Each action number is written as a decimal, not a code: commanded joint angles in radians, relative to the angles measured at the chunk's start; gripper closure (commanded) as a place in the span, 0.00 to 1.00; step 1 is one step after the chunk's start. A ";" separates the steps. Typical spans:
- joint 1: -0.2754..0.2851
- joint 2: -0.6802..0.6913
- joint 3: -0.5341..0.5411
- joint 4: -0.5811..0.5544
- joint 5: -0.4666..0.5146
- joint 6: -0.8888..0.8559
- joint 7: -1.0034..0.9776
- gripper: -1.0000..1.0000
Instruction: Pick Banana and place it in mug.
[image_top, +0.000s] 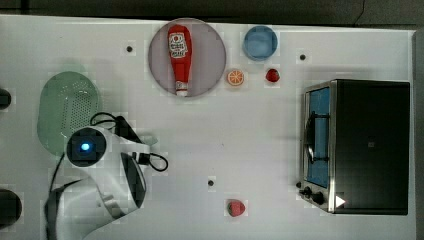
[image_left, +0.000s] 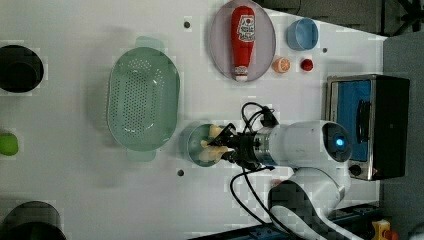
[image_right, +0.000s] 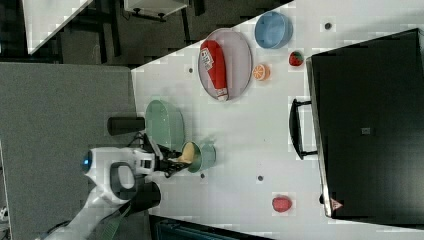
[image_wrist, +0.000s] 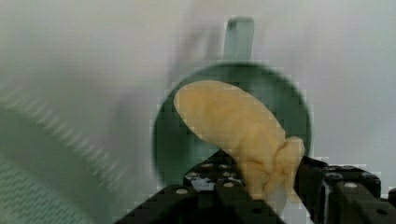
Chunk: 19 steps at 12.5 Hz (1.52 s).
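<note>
Hanging directly over the mug (image_wrist: 233, 126), just beside the perforated basket (image_left: 142, 97), the gripper (image_wrist: 268, 186) is gripping the banana's (image_wrist: 229, 121) stem end, jaws narrowly spread. The placing step is underway (judged near complete). Next, the fingers should be parting so the fruit falls inside the rim.

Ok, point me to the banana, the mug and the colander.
banana (image_wrist: 233, 123), wrist view, middle of its pale-yellow body.
mug (image_wrist: 171, 140), wrist view, green inner wall beside the banana.
colander (image_left: 142, 97), left view, perforated floor.
</note>
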 joint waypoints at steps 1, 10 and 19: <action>0.007 -0.031 -0.010 0.019 -0.007 0.052 0.081 0.30; -0.014 -0.309 -0.082 0.096 -0.004 -0.244 0.076 0.00; -0.030 -0.447 -0.466 0.423 -0.016 -0.735 -0.320 0.00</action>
